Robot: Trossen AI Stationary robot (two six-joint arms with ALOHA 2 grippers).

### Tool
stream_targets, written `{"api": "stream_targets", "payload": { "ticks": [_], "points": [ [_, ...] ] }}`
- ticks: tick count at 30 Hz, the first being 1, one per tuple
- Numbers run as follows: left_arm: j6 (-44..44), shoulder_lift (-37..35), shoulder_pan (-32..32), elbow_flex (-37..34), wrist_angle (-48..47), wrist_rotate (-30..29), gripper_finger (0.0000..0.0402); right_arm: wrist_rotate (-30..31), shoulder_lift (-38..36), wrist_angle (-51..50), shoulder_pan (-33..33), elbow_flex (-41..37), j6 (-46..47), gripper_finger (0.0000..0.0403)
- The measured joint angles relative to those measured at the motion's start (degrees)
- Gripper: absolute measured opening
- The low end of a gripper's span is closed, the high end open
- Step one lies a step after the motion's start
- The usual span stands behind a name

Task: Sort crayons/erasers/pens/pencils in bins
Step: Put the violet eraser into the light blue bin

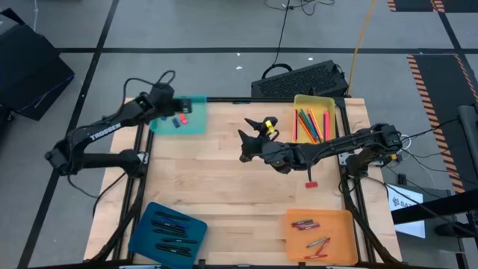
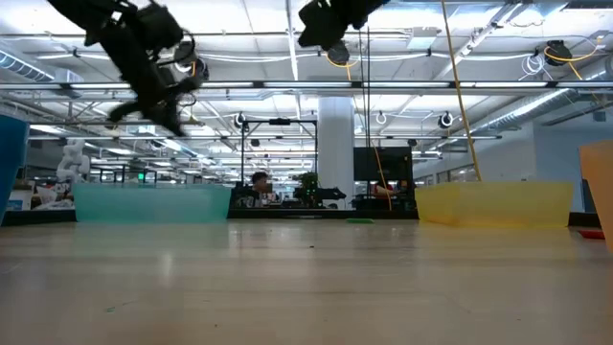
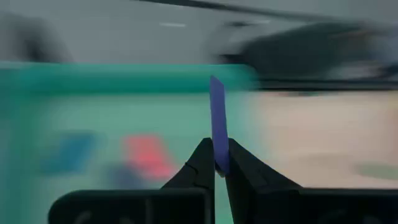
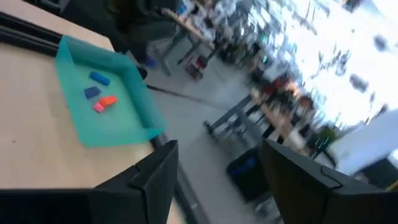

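Left wrist view alone shows fingers (image 3: 219,163) pinching blue eraser (image 3: 217,118); right fingers (image 4: 211,180) spread.

Robotics lab/open workshop: exposed ceiling pipes (image 2: 402,91), workbenches (image 4: 292,121), striped floor tape (image 1: 437,90).

Both arms are matte black, built of slim tubes with bulky joints. The left arm (image 1: 104,131) carries white TROSSEN lettering along its forearm. A yellow patch shows near the right gripper (image 1: 250,138). Black cables loop off both arms' bases.
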Motion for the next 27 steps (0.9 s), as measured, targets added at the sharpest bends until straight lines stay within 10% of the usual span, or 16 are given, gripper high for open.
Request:
{"api": "stream_targets", "payload": {
  "ticks": [4,14,27],
  "points": [
    [5.91,1.64,2.23,-0.25,-6.27,-13.24,0.0015,-2.14,0.0,-8.31,-1.45,0.0,14.25,0.0218],
    [5.18,13.98,6.02,-3.44,-4.17,-13.35,0.0016,-22.41,0.02,-35.7,-3.57,2.7,47.43,0.0217],
    [3.91,23.49,9.02,-3.41,-1.83,-6.12,0.0089,-33.11,0.04,-44.68,-2.91,3.3,53.2,0.0218]
  ]
}}
